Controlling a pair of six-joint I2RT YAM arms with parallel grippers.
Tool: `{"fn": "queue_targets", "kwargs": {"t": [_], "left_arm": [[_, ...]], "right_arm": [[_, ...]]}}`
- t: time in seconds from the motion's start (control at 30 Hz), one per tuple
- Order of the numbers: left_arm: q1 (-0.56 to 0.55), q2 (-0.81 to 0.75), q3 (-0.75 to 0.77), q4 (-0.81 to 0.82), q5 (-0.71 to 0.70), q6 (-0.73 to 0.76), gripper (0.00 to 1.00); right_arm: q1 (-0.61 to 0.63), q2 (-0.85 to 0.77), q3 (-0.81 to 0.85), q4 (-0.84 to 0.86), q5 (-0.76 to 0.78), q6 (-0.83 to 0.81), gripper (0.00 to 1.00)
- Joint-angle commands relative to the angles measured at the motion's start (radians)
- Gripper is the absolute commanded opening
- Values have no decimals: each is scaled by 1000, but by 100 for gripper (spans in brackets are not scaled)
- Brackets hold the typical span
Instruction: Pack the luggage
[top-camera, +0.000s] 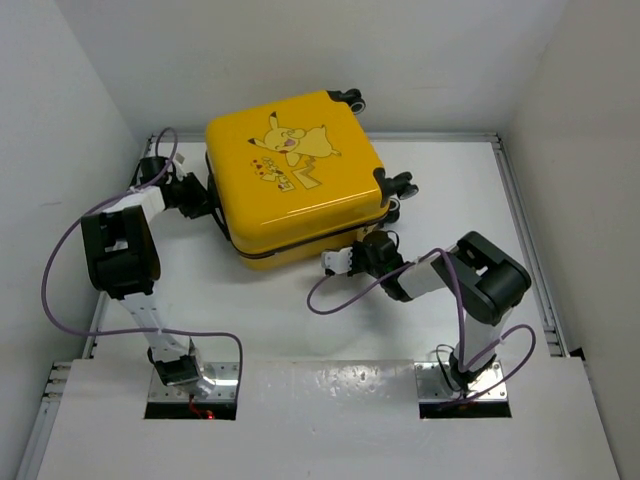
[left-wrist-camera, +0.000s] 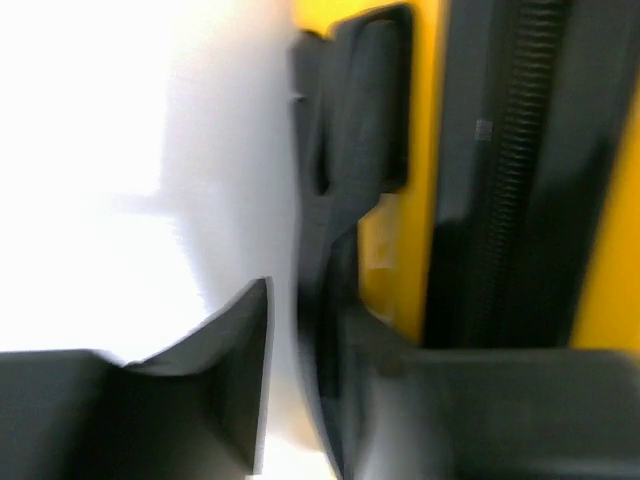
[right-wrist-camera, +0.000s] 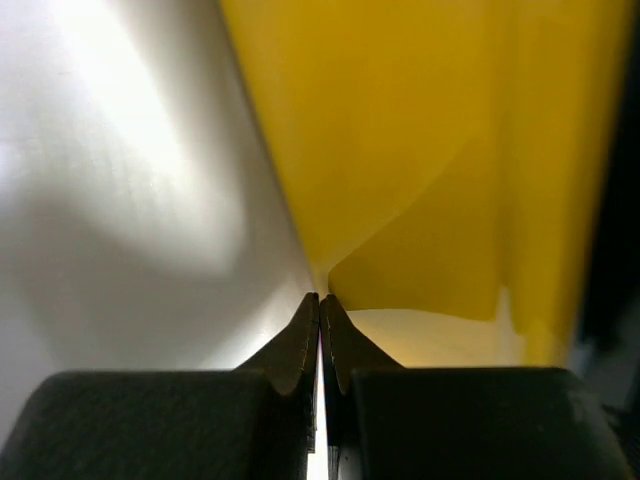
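The luggage (top-camera: 295, 170), a yellow suitcase with a Pikachu cartoon on its lid, lies closed on the white table (top-camera: 455, 190). My left gripper (top-camera: 205, 200) is at its left side. In the left wrist view the gripper (left-wrist-camera: 330, 330) is open, and a black handle part (left-wrist-camera: 355, 130) of the yellow shell runs down between the fingers, beside the black zipper seam (left-wrist-camera: 520, 170); this view is blurred. My right gripper (top-camera: 335, 262) is at the suitcase's near edge. In the right wrist view it (right-wrist-camera: 320, 298) is shut and empty, its tips touching the yellow shell (right-wrist-camera: 420, 130) at table level.
The suitcase's black wheels (top-camera: 347, 98) (top-camera: 400, 185) stick out at the back and right. White walls enclose the table on the left, back and right. A metal rail (top-camera: 525, 230) runs along the table's right edge. Purple cables loop beside both arms.
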Motion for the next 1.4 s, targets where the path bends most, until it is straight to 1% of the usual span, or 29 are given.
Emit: {"fn": "queue_targets", "kwargs": {"t": [0.0, 0.03, 0.07, 0.17, 0.2, 0.23, 0.27, 0.3, 0.33, 0.37, 0.4, 0.43, 0.47, 0.5, 0.53, 0.57, 0.6, 0.63, 0.67, 0.73, 0.8, 0.83, 0.87, 0.93, 1.03, 1.13, 1.17, 1.27, 1.37], "left_arm": [[25, 45, 1, -117, -247, 40, 38], [11, 36, -19, -102, -257, 26, 47], [-3, 36, -28, -93, -270, 15, 49], [-64, 40, -48, -49, -303, -64, 51], [-64, 53, -48, -48, -304, -64, 51], [-85, 82, -36, -36, -316, -75, 49], [-95, 96, -24, -36, -333, -75, 47], [-105, 111, -10, -36, -333, -75, 43], [-105, 140, 16, -36, -333, -75, 36], [-105, 152, 29, -36, -333, -75, 15], [-105, 162, 38, -36, -333, -84, 5], [-105, 162, 52, -36, -333, -84, 0], [-105, 174, 52, -36, -333, -84, 0], [-105, 174, 62, -36, -333, -84, 0], [-105, 174, 62, -36, -324, -84, 0], [-105, 174, 72, -36, -314, -84, 0], [-105, 174, 72, -36, -305, -75, 0], [-115, 174, 72, -36, -305, -75, 0], [-115, 163, 72, -36, -305, -65, 0], [-124, 163, 60, -36, -305, -64, 0], [-124, 154, 49, -36, -305, -55, 0], [-124, 154, 49, -36, -305, -55, 0], [-124, 154, 38, -36, -296, -55, 0], [-124, 154, 24, -36, -296, -55, 0], [-133, 143, 4, -36, -296, -55, 0], [-133, 122, -5, -27, -287, -55, 0], [-133, 122, -17, -27, -287, -55, 0], [-124, 122, -28, -27, -276, -64, 0], [-124, 113, -28, -27, -267, -64, 0]], "right_arm": [[-15, -45, 39, 174, -2, 10, 0], [-17, -56, 31, 172, -11, 14, 0], [-12, -60, 24, 172, -16, 20, 0], [-8, -74, 13, 166, -27, 51, 0], [-9, -77, 11, 155, -27, 66, 0], [-26, -120, 28, 96, -27, 139, 0], [-31, -139, 37, 60, -54, 177, 0], [-61, -160, 41, -69, -65, 247, 0], [-69, -235, 51, -113, -73, 282, 0], [-110, -261, 57, -157, -125, 356, 1], [-126, -321, 54, -249, -149, 432, 3], [-144, -382, 50, -309, -175, 476, 6], [-162, -442, 41, -331, -252, 610, 9], [-217, -468, 33, -390, -265, 654, 13], [-231, -511, 28, -427, -275, 706, 16], [-265, -548, 27, -455, -295, 841, 19], [-282, -566, 19, -469, -295, 881, 27], [-293, -583, 13, -483, -289, 983, 30], [-291, -590, 10, -498, -283, 984, 30], [-294, -590, 7, -495, -280, 1097, 30], [-279, -580, 5, -468, -262, 1132, 30], [-270, -570, 2, -416, -245, 1149, 31], [-265, -555, -1, -403, -239, 1156, 31], [-245, -525, 13, -373, -236, 1205, 33], [-219, -482, 34, -370, -223, 1278, 38], [-160, -443, 7, -278, -141, 1289, 41], [-153, -426, -2, -202, -92, 1283, 41], [-132, -369, 14, -147, -35, 1303, 41], [-107, -332, 24, -81, 68, 1311, 41]]}}
